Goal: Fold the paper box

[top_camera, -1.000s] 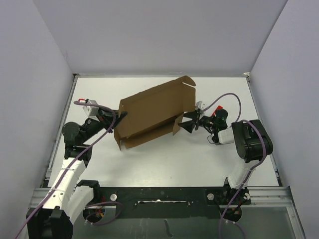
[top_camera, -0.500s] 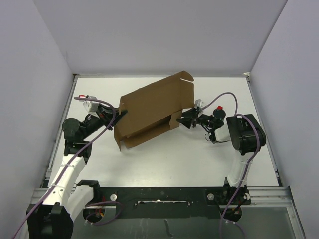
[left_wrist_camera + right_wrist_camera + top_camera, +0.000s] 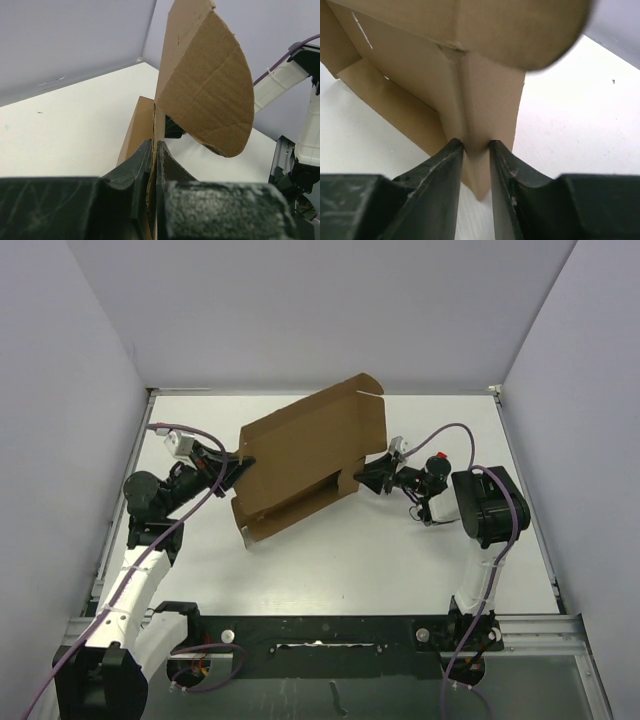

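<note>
The white table [image 3: 350, 560], shut in by pale walls [image 3: 330, 310] at its back and both sides, has the brown paper box [image 3: 305, 455] tilted over its middle, the near-left corner lowest, though contact with the surface cannot be told.

paper box [image 3: 310, 455] tilted across the middle of the table [image 3: 350, 560], blocking passage between left gripper [image 3: 238, 462] and right gripper [image 3: 362, 478], the left clamped on an edge, the right still closing on one, open surface along the near edge and far right, walls [image 3: 320, 310] hemming three sides
</note>
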`<state>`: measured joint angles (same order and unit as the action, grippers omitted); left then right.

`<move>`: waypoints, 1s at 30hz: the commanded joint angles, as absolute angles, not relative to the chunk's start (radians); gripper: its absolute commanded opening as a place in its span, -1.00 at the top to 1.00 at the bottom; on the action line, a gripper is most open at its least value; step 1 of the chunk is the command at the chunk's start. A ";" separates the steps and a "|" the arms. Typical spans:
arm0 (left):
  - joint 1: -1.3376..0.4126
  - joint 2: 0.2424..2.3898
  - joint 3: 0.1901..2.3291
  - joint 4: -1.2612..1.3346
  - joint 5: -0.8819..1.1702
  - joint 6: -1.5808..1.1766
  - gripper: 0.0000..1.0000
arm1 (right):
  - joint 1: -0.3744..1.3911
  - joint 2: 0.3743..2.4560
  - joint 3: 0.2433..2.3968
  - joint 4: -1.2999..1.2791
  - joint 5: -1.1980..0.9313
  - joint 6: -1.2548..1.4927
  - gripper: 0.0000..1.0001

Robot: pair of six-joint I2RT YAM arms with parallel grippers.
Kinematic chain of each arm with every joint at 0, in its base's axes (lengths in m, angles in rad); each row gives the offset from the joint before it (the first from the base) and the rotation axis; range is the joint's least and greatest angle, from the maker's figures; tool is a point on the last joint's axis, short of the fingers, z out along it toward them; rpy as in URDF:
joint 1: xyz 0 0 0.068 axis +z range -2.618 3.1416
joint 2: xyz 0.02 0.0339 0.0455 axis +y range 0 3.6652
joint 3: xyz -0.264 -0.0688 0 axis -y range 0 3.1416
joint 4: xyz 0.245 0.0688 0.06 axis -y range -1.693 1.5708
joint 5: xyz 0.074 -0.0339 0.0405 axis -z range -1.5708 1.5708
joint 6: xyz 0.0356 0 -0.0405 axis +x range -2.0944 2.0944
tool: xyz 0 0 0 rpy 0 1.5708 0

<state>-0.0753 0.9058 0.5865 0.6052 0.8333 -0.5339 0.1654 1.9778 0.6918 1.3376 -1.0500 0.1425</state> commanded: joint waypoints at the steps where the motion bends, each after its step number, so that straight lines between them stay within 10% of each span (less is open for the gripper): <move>1: -0.074 0.925 0.638 0.596 0.834 -0.607 1.00 | 0.193 1.966 0.728 1.391 -1.069 0.126 0.56; 14: -0.069 0.915 0.652 0.584 0.786 -0.710 1.00 | 0.200 1.857 0.745 1.180 -1.078 0.044 0.74; 30: -0.066 0.791 0.565 0.451 0.556 -0.791 0.82 | 0.197 1.550 1.031 -0.159 -0.935 -0.404 0.96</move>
<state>-0.0681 0.8349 0.5873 0.4744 0.6086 -0.7681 0.1783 1.6276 0.9314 0.2539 -0.9344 -0.2619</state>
